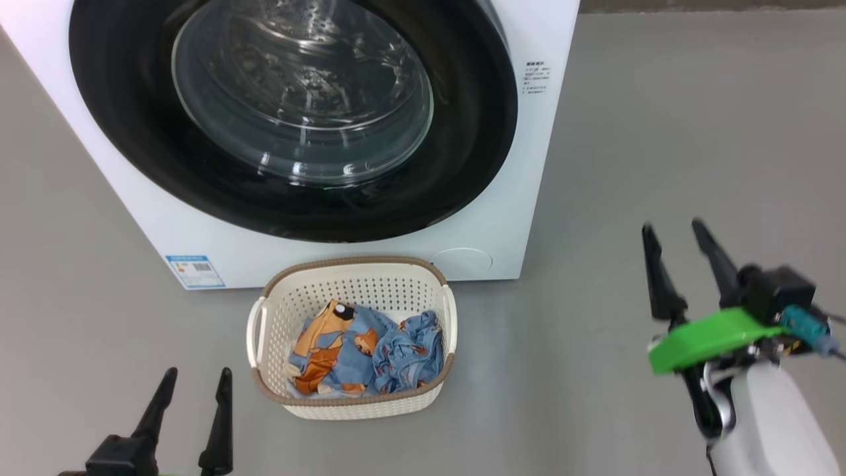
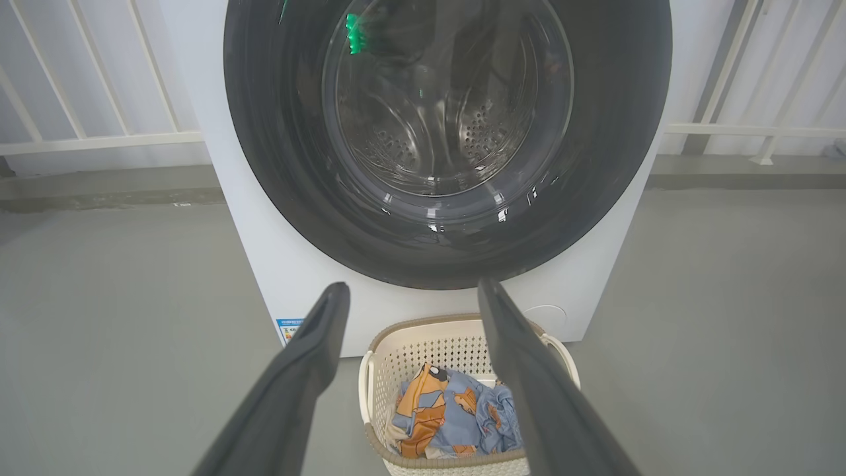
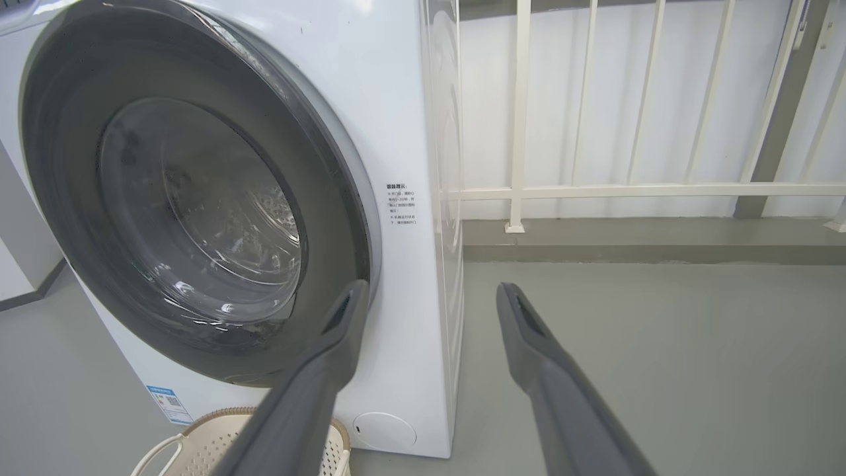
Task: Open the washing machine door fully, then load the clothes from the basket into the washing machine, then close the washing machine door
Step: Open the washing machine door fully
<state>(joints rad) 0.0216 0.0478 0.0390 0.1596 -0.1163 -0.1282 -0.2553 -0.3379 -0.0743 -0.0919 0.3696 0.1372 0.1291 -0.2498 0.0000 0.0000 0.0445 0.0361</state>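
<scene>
**Clerk:** State of the washing machine door (image 1: 291, 119)?

**Inspector:** It was shut, lying flat against the front of the washing machine (image 1: 502, 218). It had a wide glossy black rim and a bulging glass bowl at the centre, through which the steel drum showed.

**Clerk:** How was it judged to handle?

**Inspector:** As rigid, fairly heavy and swinging on a hinge. The glossy rim looked slippery and the glass should take no load. No handle could be made out. I judged the hold to be at the rim's outer edge, on the machine's side opposite the label sticker (image 1: 195, 271), where the right wrist view showed a pale band beside the rim. Whether that was a finger recess could not be told.

**Clerk:** And the load?

**Inspector:** The clothes (image 1: 370, 357) lay crumpled in the basket (image 1: 350, 284), which stood on the floor (image 1: 661, 132) just before the machine's front, below the door. They were soft, light fabric, easily pinched at a raised fold, though likely to trail.

**Clerk:** The grippers?

**Inspector:** The left gripper (image 1: 198, 373) was farther out from the machine than the basket, towards the sticker side, fingers spread wide and empty. The right gripper (image 1: 673, 226) hung off the machine's opposite front corner, over bare floor, also spread wide and holding nothing. Neither touched the machine.

**Clerk:** Progress?

**Inspector:** Nothing was done; the door opening was first.
</scene>
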